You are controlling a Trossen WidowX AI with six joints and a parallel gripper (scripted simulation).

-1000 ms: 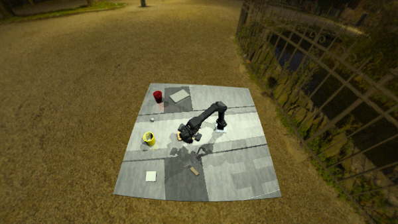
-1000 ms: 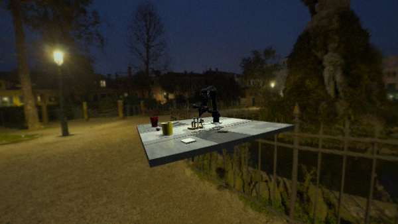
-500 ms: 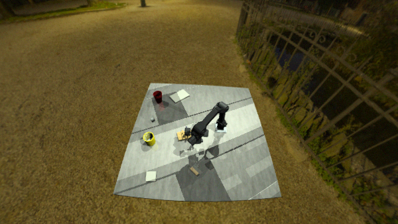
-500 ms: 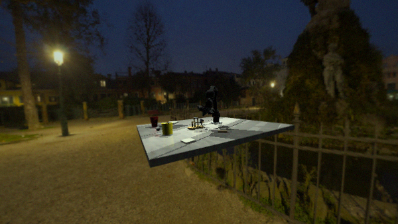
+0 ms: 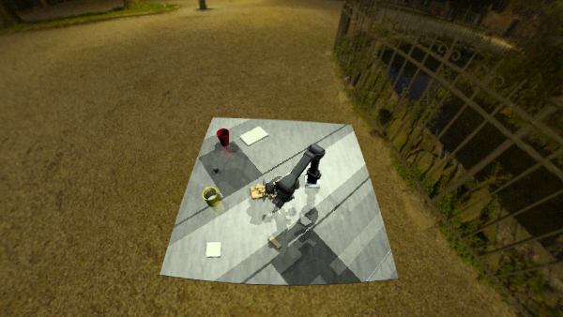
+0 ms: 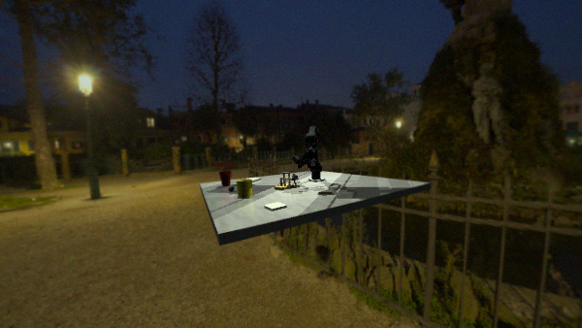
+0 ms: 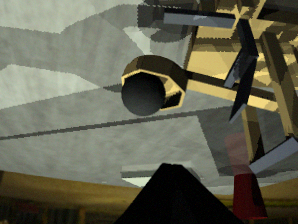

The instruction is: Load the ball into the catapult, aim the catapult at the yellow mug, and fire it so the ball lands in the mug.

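Top view: The black arm [image 5: 301, 170] [image 6: 312, 151] reaches image-left from its base, bringing the gripper [image 5: 268, 187] [image 6: 296, 158] [image 7: 169, 172] over the catapult area.
Hand state: The fingers are together, with nothing between them.
Ball: In the wrist view, the dark ball [image 7: 143, 94] sits in the cup [image 7: 152, 65] of the catapult [image 5: 257, 191] [image 6: 286, 186] [image 7: 215, 62], above and slightly left of the fingertips.
Catapult frame: Its posts and bars stand up and to the right of the fingertips in the wrist view.
Nearest room: A visible gap separates the fingertips' outline from the cup in that view; true clearance cannot be told.
Yellow mug: The yellow mug [image 5: 211, 197] [image 6: 244, 188] stands image-left of the hand in the top view, beyond the catapult, with a stretch of tabletop between.
Red mug: The red mug [image 5: 223, 137] [image 6: 225, 178] [image 7: 248, 197] stands farther off, toward the tabletop [image 5: 328, 211] [image 6: 310, 209] [image 7: 60, 120] corner.
Edges: All four table edges lie well apart from the hand in the top view.
Block: A small tan block [image 5: 275, 242] [image 6: 325, 192] lies below the hand in the top view.
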